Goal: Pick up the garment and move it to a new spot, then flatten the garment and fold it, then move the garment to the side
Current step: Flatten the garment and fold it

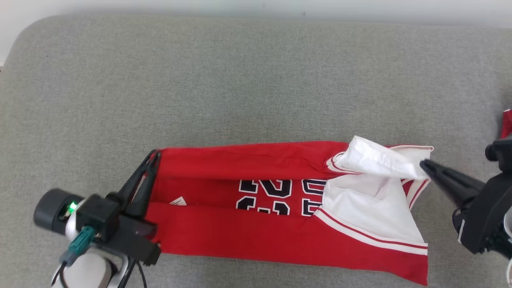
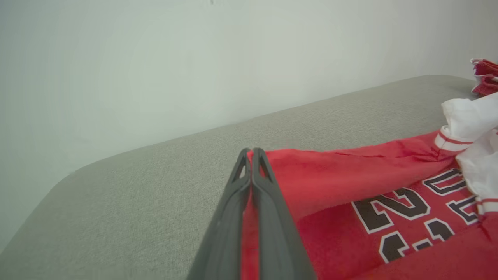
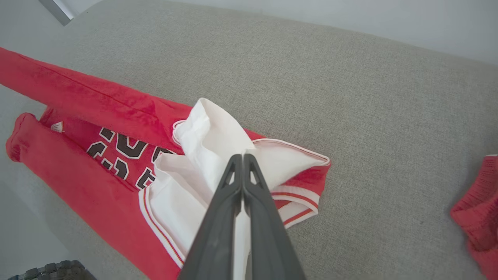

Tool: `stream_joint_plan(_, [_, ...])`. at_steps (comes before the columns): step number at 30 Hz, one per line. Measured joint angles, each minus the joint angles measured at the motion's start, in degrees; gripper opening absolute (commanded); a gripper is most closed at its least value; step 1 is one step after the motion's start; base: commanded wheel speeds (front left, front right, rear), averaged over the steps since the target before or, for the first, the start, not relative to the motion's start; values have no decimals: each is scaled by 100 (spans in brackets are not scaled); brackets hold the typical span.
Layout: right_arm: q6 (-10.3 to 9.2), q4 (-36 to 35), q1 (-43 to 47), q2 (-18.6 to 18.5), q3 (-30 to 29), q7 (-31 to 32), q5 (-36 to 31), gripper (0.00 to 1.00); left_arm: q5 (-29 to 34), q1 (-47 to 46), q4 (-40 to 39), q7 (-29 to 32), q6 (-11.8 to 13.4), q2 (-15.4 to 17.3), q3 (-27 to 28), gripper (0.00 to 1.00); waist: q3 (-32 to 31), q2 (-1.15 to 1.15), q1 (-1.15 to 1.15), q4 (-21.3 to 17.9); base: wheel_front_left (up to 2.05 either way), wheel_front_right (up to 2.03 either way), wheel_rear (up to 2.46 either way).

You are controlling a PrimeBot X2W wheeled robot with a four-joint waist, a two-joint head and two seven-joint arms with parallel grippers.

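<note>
The red garment (image 1: 248, 236) is lying stretched across the near part of the grey padded surface (image 1: 256, 80), its long edges folded in over the black numbers. The left end effector (image 1: 154, 154) is clamping the garment's far left corner. The right end effector (image 1: 424, 164) is pinching the white lining at the far right end. Another red cloth (image 1: 507, 124) is sitting at the right edge.

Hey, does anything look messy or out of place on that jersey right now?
Yes: at the right end of the jersey, the white inside fabric is flipped up and bunched where the right gripper pinches it, so that end lies crumpled, not flat.
</note>
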Motion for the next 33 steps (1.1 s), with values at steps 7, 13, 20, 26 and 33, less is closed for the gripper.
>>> stream_joint_plan(7, [0, -151, 374, -91, 59, 448, 447, 0, 160, 479, 93, -1, -210, -167, 530, 0, -23, 0, 0, -29, 0, 0, 0])
stream_joint_plan(13, [0, -279, 534, -94, 108, 776, 703, 0, 321, 548, 361, -1, -410, -294, 701, 0, -39, 1, 1, -43, 0, 0, 0])
stream_joint_plan(20, [0, -432, 806, -132, -49, 1217, 858, 0, 497, 622, 681, -1, -567, -447, 881, 0, -108, 1, 1, -69, 0, 0, 0])
stream_joint_plan(26, [0, -454, 973, -100, -102, 1592, 843, 0, 644, 638, 1007, -1, -700, -516, 1006, 0, -161, 1, 1, -97, 0, 0, 0])
stream_joint_plan(33, [0, -397, 1043, 81, -81, 1860, 760, 100, 693, 712, 1519, -2, -724, -612, 1078, 100, -233, 1, 0, -100, 0, 0, 0])
